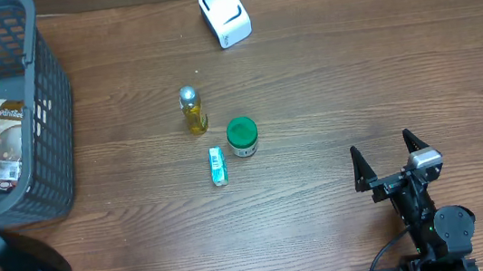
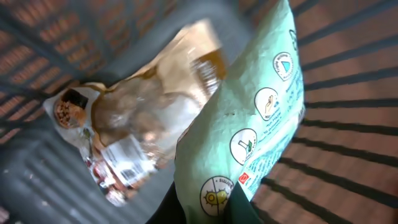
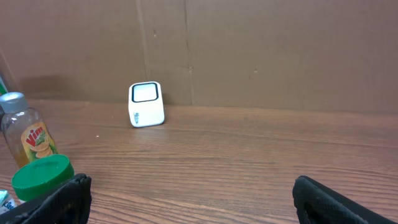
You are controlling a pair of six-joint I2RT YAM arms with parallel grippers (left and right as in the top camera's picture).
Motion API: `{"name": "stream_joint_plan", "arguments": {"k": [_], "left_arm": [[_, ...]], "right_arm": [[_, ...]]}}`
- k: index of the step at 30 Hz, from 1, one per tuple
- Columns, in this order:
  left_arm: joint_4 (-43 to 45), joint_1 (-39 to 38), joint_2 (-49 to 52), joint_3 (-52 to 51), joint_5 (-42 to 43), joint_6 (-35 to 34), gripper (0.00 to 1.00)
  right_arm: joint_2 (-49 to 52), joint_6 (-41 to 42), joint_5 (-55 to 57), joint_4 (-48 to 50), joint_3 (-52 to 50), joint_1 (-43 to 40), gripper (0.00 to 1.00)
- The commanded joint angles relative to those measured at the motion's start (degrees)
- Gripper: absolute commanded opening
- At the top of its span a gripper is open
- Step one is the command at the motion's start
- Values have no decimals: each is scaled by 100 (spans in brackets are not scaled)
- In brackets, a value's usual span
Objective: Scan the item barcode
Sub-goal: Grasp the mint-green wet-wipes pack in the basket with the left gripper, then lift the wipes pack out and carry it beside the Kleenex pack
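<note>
While the left pincer (image 2: 208,208) is clenching a mint packet (image 2: 249,118), the right pincer (image 3: 199,202) is gaping; the wooden surface (image 1: 353,77) is carrying a "Vim" bottle (image 3: 28,140).

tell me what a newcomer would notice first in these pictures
The mint-green packet held over the grey mesh basket at the far left, with a brown snack bag lying inside. Next comes the small cluster mid-table: a yellow bottle, a green-lidded jar and a little box, with the white scanner standing alone at the far edge.

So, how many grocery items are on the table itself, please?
3: a yellow silver-capped bottle, a green-lidded round jar right of it, a small teal box lying close by.
</note>
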Motion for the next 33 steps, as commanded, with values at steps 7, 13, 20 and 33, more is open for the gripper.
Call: {"name": "stream_joint_plan", "arguments": {"k": [7, 13, 20, 33], "left_arm": [[-11, 35, -1517, 76, 2162, -431, 4], [-315, 17, -2031, 74, 2367, -433, 4], [-1561, -179, -2144, 44, 2684, -413, 4], [-2409, -1539, -2142, -129, 2011, -363, 4]], "right_arm": [[-52, -9, -2, 31, -61, -22, 100], [-52, -11, -2, 31, -61, -22, 100], [-52, -11, -2, 31, -61, -22, 100], [-52, -9, -2, 31, -61, -22, 100]]}}
